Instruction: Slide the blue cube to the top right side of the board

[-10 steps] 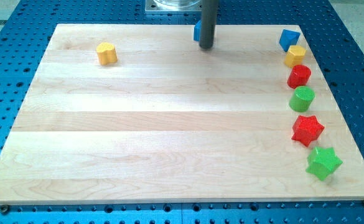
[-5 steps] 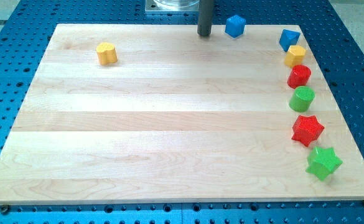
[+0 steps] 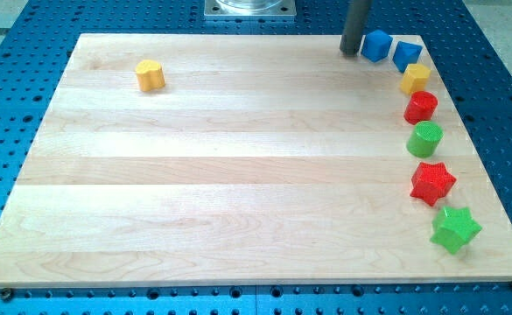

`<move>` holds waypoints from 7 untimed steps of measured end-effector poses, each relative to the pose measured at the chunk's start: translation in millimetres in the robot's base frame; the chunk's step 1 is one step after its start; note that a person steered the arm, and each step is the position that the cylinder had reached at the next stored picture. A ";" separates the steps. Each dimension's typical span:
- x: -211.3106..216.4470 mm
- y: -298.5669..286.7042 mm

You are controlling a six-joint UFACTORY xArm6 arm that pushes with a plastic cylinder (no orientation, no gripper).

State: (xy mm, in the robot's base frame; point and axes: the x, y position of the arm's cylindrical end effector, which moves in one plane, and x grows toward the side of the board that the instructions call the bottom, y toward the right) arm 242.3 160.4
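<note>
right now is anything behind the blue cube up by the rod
Nothing sits behind the blue cube; only the board's top edge and the blue perforated table show beyond it. My tip stands just to its left, another blue block to its right. Nothing there looks covered.

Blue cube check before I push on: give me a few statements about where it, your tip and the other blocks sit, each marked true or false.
1. My tip is just to the view's left of the blue cube. True.
2. The blue cube lies at the view's bottom left of the board. False: it is near the top right, beside another blue block.
3. The yellow heart sits alone at the view's upper left. True.
4. The green star is the topmost block in the right-hand column. False: it is the lowest.
5. A red star lies between the green cylinder and the green star. True.
</note>
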 end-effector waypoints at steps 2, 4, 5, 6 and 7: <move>-2.6 29.5; -12.1 26.5; -20.7 30.0; -29.1 38.6; -30.4 51.3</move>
State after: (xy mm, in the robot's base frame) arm 211.8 211.7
